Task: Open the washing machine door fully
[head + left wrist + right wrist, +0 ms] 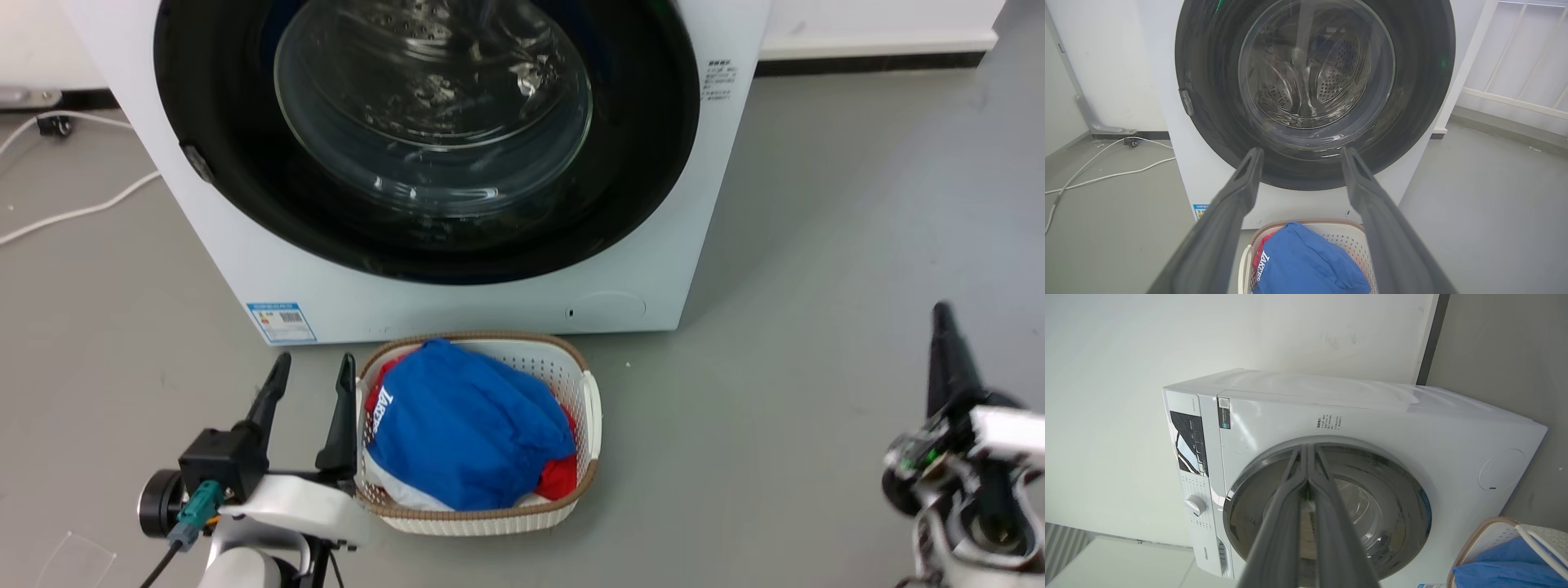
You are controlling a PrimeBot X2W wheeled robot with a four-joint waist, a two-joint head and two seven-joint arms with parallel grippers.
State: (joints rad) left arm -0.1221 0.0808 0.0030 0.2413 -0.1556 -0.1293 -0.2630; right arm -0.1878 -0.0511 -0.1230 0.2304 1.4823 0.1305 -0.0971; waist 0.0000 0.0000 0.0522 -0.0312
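- While the washing machine door [433, 122] sits shut, flush in the front of the washing machine [490, 302], both grippers hang short of it and touch nothing.
- The left gripper [315, 361] is open, its two dark fingers spread with empty air between them. The door lies ahead of and above it, well apart.
- In the left wrist view, the door's lower rim and glass bowl show beyond the spread fingertips (the perforated steel drum is visible through the glass).
- The right gripper [945, 327] is closed on nothing, its fingertips pressed together. The door lies ahead of it and off to its left, well apart.
- A white laundry basket [589, 408] stands on the grey floor [816, 245] just beside the left gripper, on its right. Whether finger and rim touch, I cannot tell.
- A blue garment [465, 425] lies heaped in the basket over red cloth.
- A blue label sticker [282, 322] sits low on the machine's front, straight ahead of the left gripper.
- A white cable [82, 211] trails across the floor, ahead and to the left of the left gripper.
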